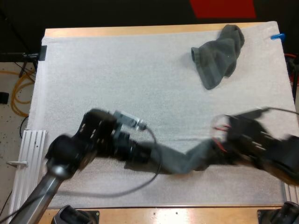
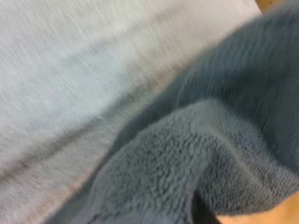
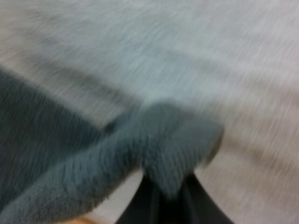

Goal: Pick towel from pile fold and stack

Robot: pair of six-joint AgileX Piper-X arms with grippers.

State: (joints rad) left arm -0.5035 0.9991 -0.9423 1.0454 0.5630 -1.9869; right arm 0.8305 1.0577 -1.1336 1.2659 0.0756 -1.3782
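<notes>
A dark grey-green towel [image 1: 182, 161] is stretched in a band between my two grippers, well above the front of the white mat [image 1: 117, 84]. My left gripper [image 1: 142, 156] holds its left end, and the towel [image 2: 187, 163] bunches close under that wrist camera. My right gripper [image 1: 217, 150] holds the right end. In the right wrist view its black fingers [image 3: 140, 203] pinch a corner of the towel [image 3: 173, 140] from both sides. A second, crumpled towel [image 1: 218, 56] lies at the mat's far right.
The wooden table edge [image 1: 154, 213] runs just in front of the held towel. A white ribbed rail [image 1: 28, 158] stands at the mat's left side. Bare mat [image 1: 117, 84] lies between the held towel and the crumpled one.
</notes>
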